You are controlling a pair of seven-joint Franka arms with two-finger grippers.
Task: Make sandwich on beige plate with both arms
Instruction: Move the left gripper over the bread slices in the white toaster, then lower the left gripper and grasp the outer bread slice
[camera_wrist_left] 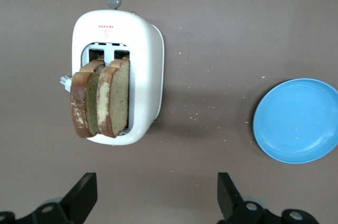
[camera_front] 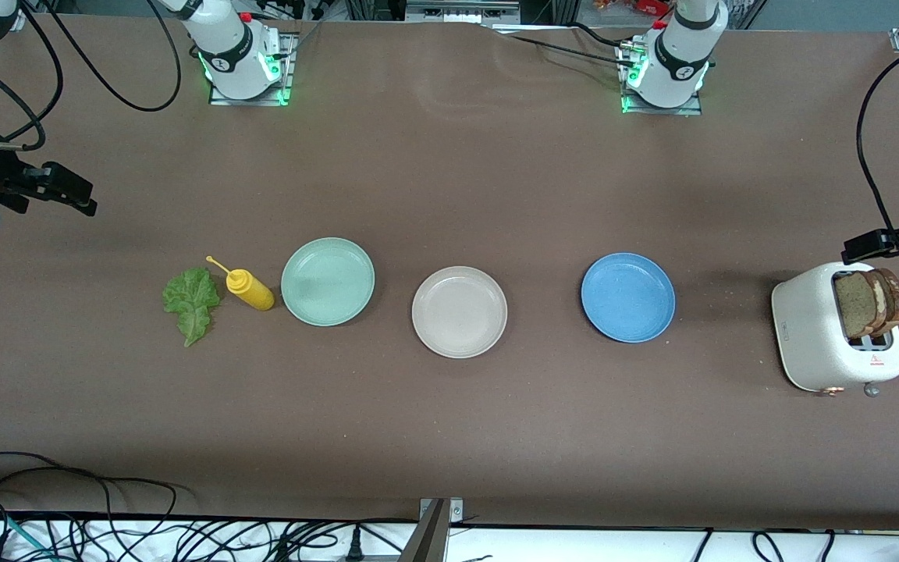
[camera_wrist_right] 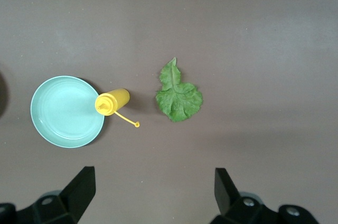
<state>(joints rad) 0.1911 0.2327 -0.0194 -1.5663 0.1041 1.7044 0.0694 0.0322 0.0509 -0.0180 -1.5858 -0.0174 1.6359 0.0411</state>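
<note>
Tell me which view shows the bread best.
Left wrist view: both bread slices are left of centre, standing in the toaster, with crust and faces plain. The front view shows them small, at the left arm's end of the table. The right wrist view doesn't show them.

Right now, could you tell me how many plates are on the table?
3, in a row: the mint-green plate beside the yellow bottle toward the right arm's end, the beige plate in the middle, and the blue plate toward the toaster. None seems hidden.
</note>
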